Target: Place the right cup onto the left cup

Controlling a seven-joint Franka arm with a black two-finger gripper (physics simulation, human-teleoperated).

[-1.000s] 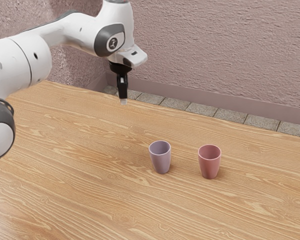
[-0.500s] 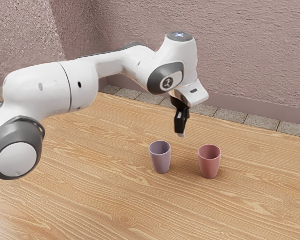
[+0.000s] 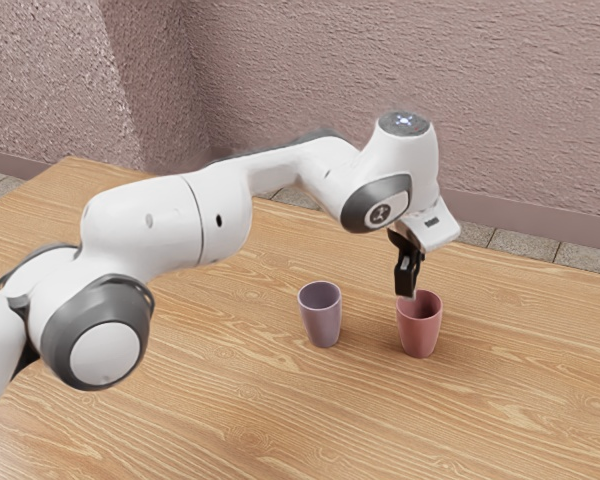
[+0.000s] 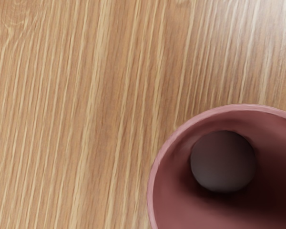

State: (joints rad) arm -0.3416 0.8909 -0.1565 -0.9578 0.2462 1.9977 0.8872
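Note:
The gripper (image 3: pixel 407 284) hangs low at the rim of the pink cup (image 3: pixel 419 332), overlapping the rim's far left part in the exterior view. Whether it touches the rim cannot be told. The pink cup stands upright on the exterior view's right. In the wrist view the same pink cup (image 4: pixel 168 191) appears large and close, its mouth facing my hand and its round floor visible inside. The purple cup (image 3: pixel 322 322) stands upright and apart from it, on the exterior view's left.
Both cups stand on a wood-grain table (image 3: pixel 230 400). Behind the table's far edge run a strip of floor tiles (image 3: pixel 525 243) and a rough wall (image 3: pixel 520 100). My forearm reaches over the table behind the purple cup.
My hand has travelled toward the exterior view's right and come down, from high over the table's far side, past the purple cup, to the pink cup. Both cups have stayed put.

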